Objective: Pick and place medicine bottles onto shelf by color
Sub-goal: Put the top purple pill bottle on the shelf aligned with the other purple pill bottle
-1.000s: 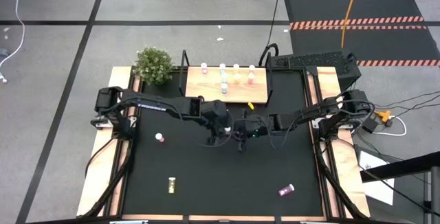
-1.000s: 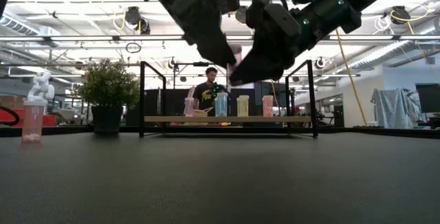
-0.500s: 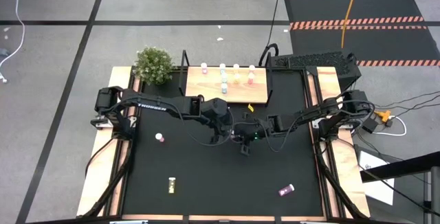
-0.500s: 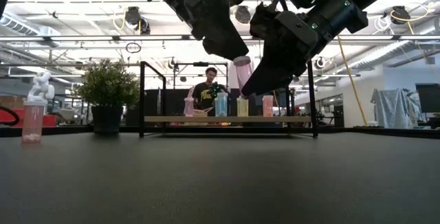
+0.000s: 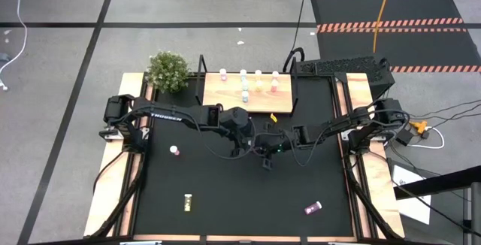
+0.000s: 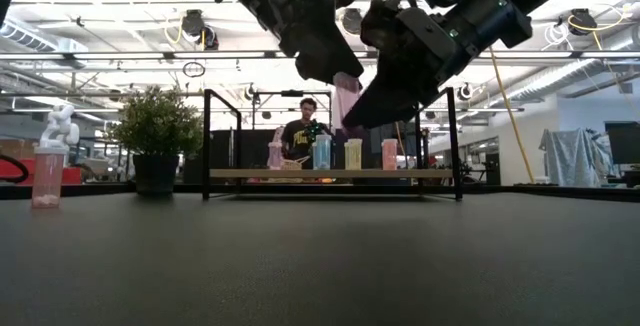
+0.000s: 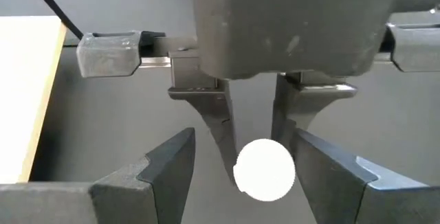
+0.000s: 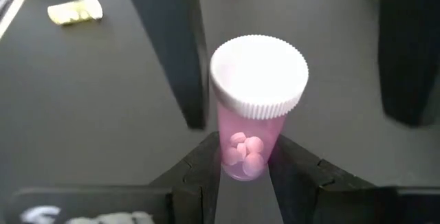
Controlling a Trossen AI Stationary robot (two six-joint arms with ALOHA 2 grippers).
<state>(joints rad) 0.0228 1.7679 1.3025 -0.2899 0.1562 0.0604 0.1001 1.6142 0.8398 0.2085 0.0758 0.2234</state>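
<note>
Arms meet over the middle of the black table (image 5: 225, 200) in the high view, the left gripper (image 5: 244, 146) and the right gripper (image 5: 261, 149) almost nose to nose just in front of the shelf (image 5: 225, 95). Four bottles (image 5: 249, 74) stand in a row along the shelf's far edge, with one more just in front of them. A pink bottle (image 5: 174, 150), a yellow bottle (image 5: 188, 200) and a purple bottle (image 5: 313, 208) lie scattered well apart on the mat, and a potted plant (image 5: 168, 69) sits at the far left corner.

From the low view both grippers hang high above the tabletop with a pink bottle held (image 6: 347, 94) between them, partly blocking the shelf behind. A person stands far back in the room.

The left wrist view shows its fingers (image 7: 165, 172) spread wide around the white cap (image 7: 265, 170), not touching it.

The right wrist view shows its fingers (image 8: 199, 172) pinched on the bottle's base, pills visible inside.
</note>
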